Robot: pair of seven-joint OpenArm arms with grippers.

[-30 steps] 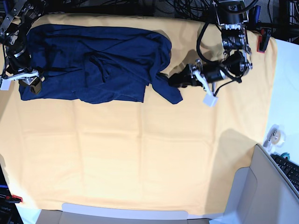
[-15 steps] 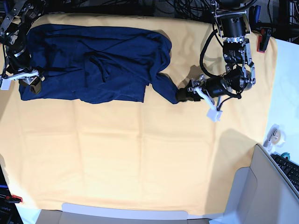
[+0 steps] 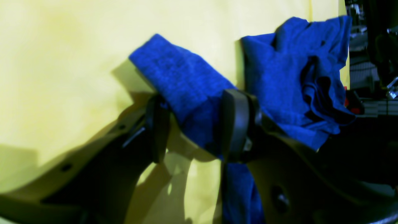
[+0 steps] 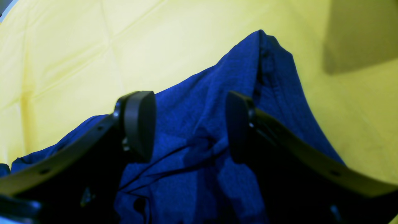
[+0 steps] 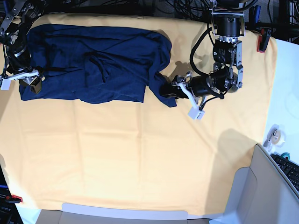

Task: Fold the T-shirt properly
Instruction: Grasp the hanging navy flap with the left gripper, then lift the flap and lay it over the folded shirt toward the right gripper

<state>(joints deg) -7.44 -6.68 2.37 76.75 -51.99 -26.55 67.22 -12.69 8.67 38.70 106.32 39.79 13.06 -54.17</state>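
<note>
The dark navy T-shirt [image 5: 93, 60] lies spread and wrinkled across the far left of the yellow-orange table cloth [image 5: 140, 149]. One sleeve [image 5: 164, 95] trails out to its right. My left gripper [image 5: 170, 91] is closing on that sleeve low over the cloth. In the left wrist view the sleeve [image 3: 186, 90] runs between the fingers [image 3: 236, 124], its end lying on the cloth beyond them. My right gripper [image 5: 29, 80] is at the shirt's lower left corner. In the right wrist view it [image 4: 189, 124] is open, its pads wide apart over raised shirt fabric [image 4: 217, 93].
A grey box [image 5: 261, 191] stands at the front right corner, with a keyboard [image 5: 289, 170] and a tape roll [image 5: 275, 135] beside it on the white surface. A red clamp [image 5: 261, 42] sits at the cloth's far right edge. Cables hang along the back.
My left gripper swung out to the right at the sleeve's end, then moved back left toward the shirt body. The right arm has not moved.
</note>
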